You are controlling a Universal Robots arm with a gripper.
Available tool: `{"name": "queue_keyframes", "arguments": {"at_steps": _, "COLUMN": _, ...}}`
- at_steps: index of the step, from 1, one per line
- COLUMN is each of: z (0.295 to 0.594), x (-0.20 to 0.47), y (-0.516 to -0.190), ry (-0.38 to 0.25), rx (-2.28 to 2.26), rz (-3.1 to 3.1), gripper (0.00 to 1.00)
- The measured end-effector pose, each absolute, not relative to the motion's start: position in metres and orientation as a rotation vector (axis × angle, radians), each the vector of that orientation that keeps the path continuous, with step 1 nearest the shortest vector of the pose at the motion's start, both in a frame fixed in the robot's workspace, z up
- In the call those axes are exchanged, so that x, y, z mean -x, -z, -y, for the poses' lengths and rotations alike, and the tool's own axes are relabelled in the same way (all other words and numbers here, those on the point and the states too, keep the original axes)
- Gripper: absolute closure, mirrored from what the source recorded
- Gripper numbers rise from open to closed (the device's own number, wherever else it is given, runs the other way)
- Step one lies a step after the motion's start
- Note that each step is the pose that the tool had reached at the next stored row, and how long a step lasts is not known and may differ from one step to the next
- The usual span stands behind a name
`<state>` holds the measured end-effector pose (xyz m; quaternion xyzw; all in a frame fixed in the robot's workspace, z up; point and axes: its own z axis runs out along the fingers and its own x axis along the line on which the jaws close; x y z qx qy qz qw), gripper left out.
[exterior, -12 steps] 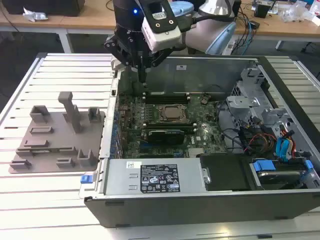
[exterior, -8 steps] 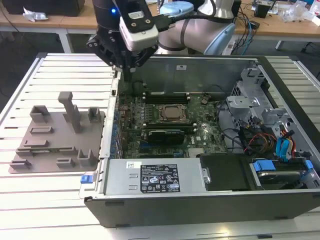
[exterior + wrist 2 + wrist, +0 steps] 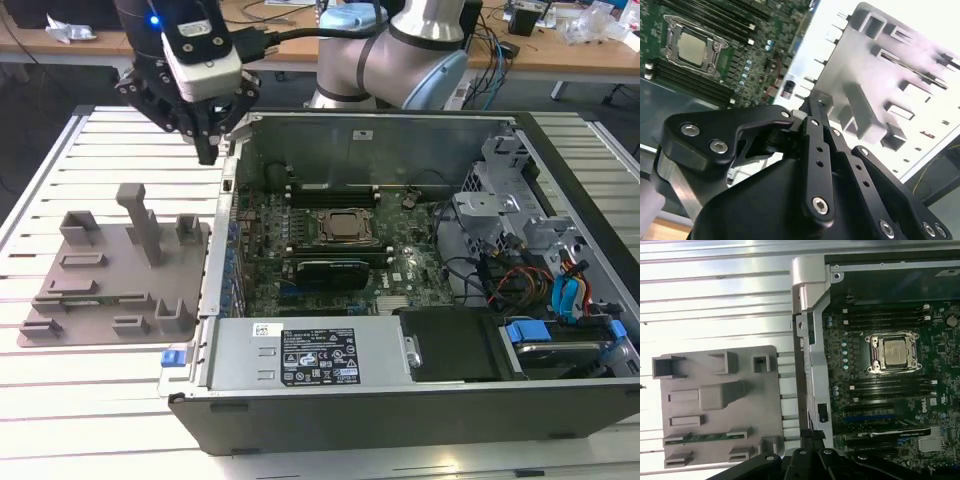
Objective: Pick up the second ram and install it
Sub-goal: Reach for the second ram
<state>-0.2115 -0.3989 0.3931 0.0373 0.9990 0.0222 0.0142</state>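
Observation:
The second ram (image 3: 705, 436) is a thin green stick lying in a slot of the grey holder tray (image 3: 770, 390) on the slatted table; in the exterior view it shows as a faint strip (image 3: 80, 297). My gripper (image 3: 207, 152) hangs high above the gap between the tray and the open computer case (image 3: 225, 260), well clear of the stick. Its fingers (image 3: 812, 440) meet at the tips with nothing between them. The motherboard's CPU socket (image 3: 892, 352) has long black memory slots (image 3: 887, 316) on either side.
The grey tray (image 3: 110, 270) carries upright posts (image 3: 140, 220) and several raised pockets. The case's metal wall (image 3: 807, 340) stands between tray and motherboard. A power supply (image 3: 310, 355) and drive cables (image 3: 560, 290) fill the case's near and right parts in the exterior view.

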Motion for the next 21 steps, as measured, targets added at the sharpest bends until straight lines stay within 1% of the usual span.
{"name": "queue_keyframes", "arguments": {"at_steps": 15, "z": 0.399, "x": 0.258, "y": -0.393, "ry": -0.069, "rx": -0.116, "rz": -3.110, "gripper": 0.90}}
{"name": "queue_keyframes", "arguments": {"at_steps": 21, "z": 0.399, "x": 0.289, "y": -0.392, "ry": -0.069, "rx": -0.116, "rz": -3.110, "gripper": 0.90}}
